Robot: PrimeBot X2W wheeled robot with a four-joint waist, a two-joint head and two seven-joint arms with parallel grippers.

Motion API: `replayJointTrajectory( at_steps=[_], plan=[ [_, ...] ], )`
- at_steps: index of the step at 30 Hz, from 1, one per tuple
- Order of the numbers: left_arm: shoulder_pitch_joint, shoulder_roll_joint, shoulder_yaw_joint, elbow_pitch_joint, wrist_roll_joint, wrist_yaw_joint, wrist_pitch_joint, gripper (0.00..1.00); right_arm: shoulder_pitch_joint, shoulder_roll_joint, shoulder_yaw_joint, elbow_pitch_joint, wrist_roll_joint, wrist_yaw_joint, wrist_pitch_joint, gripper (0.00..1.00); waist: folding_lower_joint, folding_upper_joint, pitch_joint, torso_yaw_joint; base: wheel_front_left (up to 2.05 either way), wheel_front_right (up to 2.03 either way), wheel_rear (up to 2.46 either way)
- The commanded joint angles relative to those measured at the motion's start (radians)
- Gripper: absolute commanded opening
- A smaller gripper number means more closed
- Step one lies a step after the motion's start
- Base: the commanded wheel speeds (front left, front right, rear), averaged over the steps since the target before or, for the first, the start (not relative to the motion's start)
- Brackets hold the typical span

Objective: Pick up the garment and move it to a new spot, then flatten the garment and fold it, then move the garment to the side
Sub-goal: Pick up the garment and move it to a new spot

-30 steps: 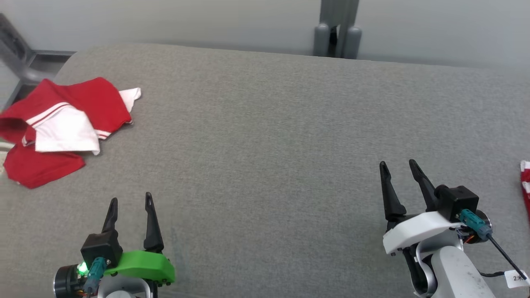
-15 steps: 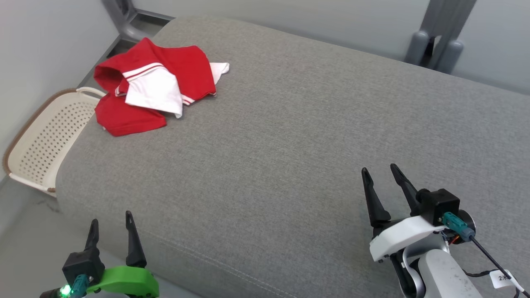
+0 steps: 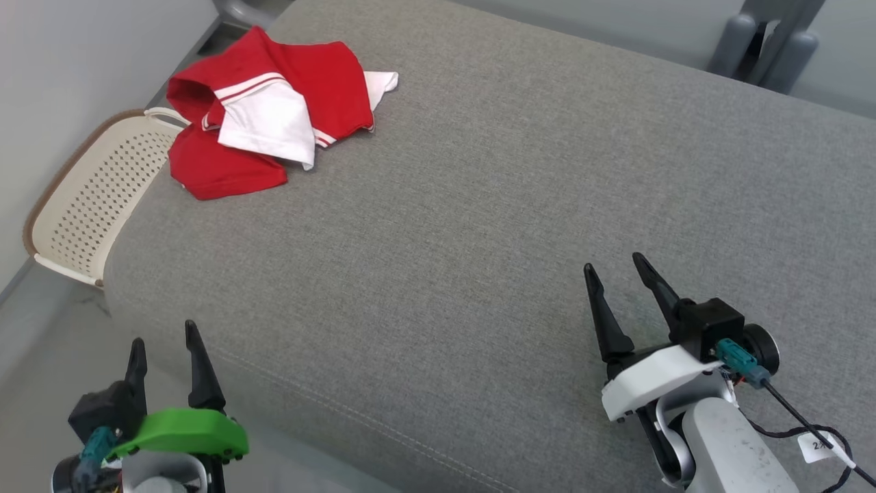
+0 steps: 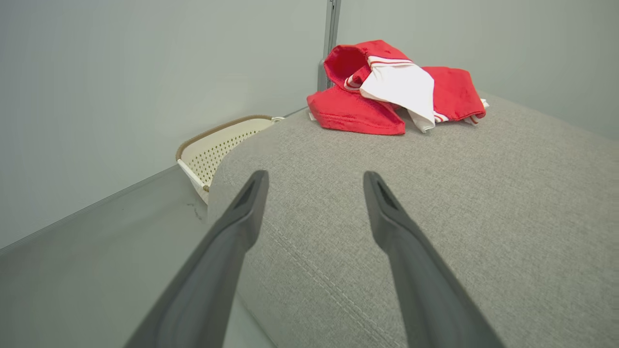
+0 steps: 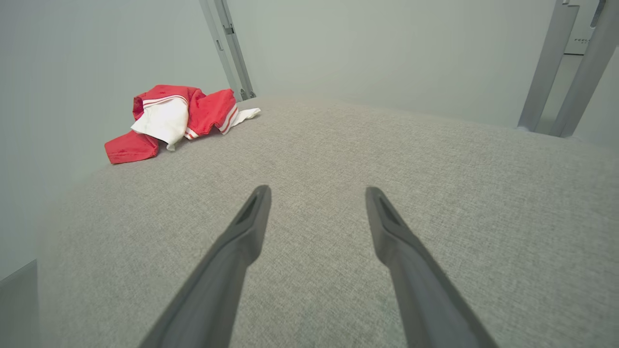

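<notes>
Both my jaws stand wide open and hold nothing. On my left arm the two dark fingers [image 4: 232, 232] are spread with only air between them. They hang off the near corner of the grey cushion [image 3: 479, 205], above the pale floor [image 3: 41, 342], and touch neither. On my right arm the fingers [image 5: 401, 241] are parted just as wide and sit low over bare grey fabric; I cannot tell whether their tips touch it.

The garment [image 3: 267, 116] lies well ahead of my left jaws, a little to the right of where they point. It is a crumpled heap of red cloth with a white panel folded across the top and thin red and white stripes along the panel's edge. A small white corner sticks out on its far right side. It rests on the cushion's far left corner, well apart from both my jaws. From my right jaws it lies far ahead and off to the left.

A cream basket [image 3: 96, 198] with a perforated wall and a brown rim stands on the floor ahead and left of my left jaws. It sits against the cushion's side, just below the garment. A plain pale wall [image 3: 68, 55] rises behind it. Grey metal posts [image 5: 556, 67] stand beyond the cushion's far edge, ahead and right of my right jaws.
</notes>
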Motion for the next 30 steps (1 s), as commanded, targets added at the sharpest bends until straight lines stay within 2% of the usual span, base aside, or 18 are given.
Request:
replayJointTrajectory(
  at_steps=[1,6,10,17,23,28,30],
  plan=[
    [-0.038,0.002,0.003,0.023,0.002,-0.012,0.000,1.00,-0.014,-0.005,0.000,-0.005,-0.006,-0.001,0.000,1.00,0.0000,0.0000,0.059,-0.047,0.00,0.00,0.00],
    [-0.195,0.006,0.057,0.114,0.021,-0.050,0.000,1.00,-0.050,-0.005,0.007,-0.042,-0.049,-0.001,0.000,1.00,0.0000,0.0000,0.139,-0.100,0.00,0.00,0.00],
    [-0.325,0.035,0.093,0.179,0.054,-0.082,0.000,1.00,-0.084,-0.005,0.022,-0.086,-0.059,-0.001,0.000,1.00,0.0000,0.0000,0.199,-0.143,0.00,0.00,0.00],
    [-0.538,0.106,0.126,0.326,0.086,-0.113,0.000,1.00,-0.144,-0.008,0.065,-0.166,-0.085,-0.001,0.000,1.00,0.0000,0.0000,0.310,-0.226,0.00,0.00,0.00],
    [-0.699,0.184,0.120,0.504,0.108,-0.111,0.006,1.00,-0.187,-0.023,0.092,-0.215,-0.068,-0.001,0.000,1.00,0.0000,0.0000,0.381,-0.294,0.00,0.00,0.00],
    [-0.783,0.239,0.118,0.619,0.113,-0.088,0.017,1.00,-0.199,-0.025,0.090,-0.235,-0.066,-0.001,0.000,1.00,0.0000,0.0000,0.414,-0.339,0.00,0.00,0.00],
    [-0.816,0.244,0.121,0.650,0.107,-0.075,0.019,1.00,-0.196,-0.026,0.080,-0.244,-0.070,-0.001,0.000,1.00,0.0000,0.0000,0.425,-0.348,0.00,0.00,0.00]
  ],
)
